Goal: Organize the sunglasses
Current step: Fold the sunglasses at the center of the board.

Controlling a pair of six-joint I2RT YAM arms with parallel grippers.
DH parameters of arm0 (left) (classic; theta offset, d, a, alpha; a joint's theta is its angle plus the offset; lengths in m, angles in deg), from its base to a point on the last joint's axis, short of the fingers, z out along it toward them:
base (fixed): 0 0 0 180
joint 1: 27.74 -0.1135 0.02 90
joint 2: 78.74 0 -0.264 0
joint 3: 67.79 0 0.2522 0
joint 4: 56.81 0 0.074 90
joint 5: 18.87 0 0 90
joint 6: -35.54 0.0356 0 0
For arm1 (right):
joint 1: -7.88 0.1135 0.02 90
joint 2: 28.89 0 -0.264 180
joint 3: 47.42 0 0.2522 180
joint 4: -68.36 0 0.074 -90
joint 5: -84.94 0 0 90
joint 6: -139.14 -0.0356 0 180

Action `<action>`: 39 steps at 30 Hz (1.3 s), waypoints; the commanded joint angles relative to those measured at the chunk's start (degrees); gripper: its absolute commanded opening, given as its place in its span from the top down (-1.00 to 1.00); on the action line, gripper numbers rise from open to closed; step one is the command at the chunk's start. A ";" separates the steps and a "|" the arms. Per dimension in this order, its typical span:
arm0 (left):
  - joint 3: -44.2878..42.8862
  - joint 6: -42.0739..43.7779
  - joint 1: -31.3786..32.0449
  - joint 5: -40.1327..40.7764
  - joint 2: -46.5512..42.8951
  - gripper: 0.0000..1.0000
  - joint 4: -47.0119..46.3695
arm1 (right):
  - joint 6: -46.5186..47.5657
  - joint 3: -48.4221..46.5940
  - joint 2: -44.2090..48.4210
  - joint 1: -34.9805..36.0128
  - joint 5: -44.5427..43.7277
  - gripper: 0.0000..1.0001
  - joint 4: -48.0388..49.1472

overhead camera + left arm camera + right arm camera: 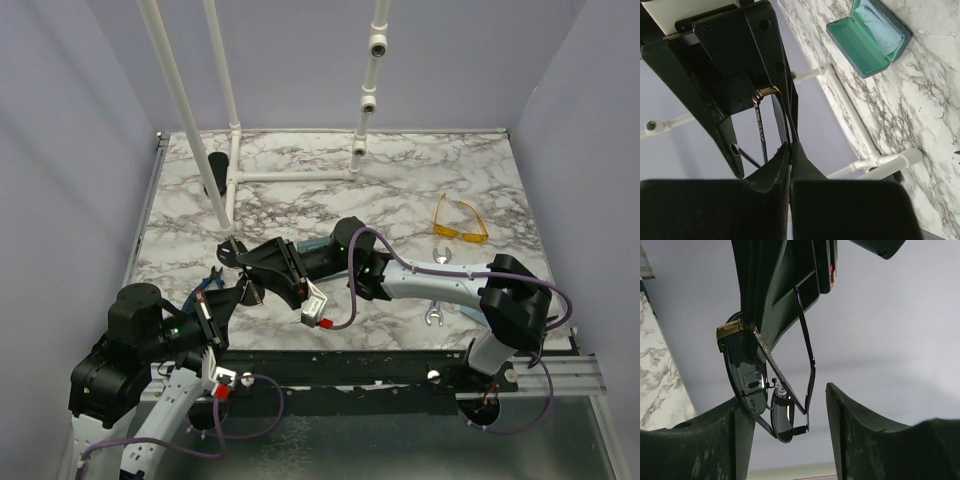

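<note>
Sunglasses first: the dark wire-frame pair (754, 375) hangs in the air above the near left part of the table (400, 200), with a gold hinge piece showing at one corner of the frame. The left fingers (807, 167) are pressed together on it, pinching the thin frame wires between their tips. The right fingers (865, 440) stand part-way apart on either side of the same pair. In the right wrist view one finger seems to touch a dark lens, while the other is clear of the frame, with a gap showing. The dark wire-frame pair thus sits between the two arms, held by the left one and flanked by the right one.

The yellow-orange pair (460, 222) lies on the marble table at its right side, its arms open, well apart from both sets of fingers. A blue-grey case (867, 40) lies open on the table, with a teal lining and a light blue cloth (882, 25) in one half. In the top view the right arm covers most of it. A double-ended wrench lies under the right arm. A white pipe frame (290, 172) stands at the far side of the table.
</note>
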 commanded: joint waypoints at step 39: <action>-0.11 -6.55 -0.76 -5.74 -0.53 0.17 -4.80 | -12.91 1.55 4.75 0.84 -2.01 0.65 -4.69</action>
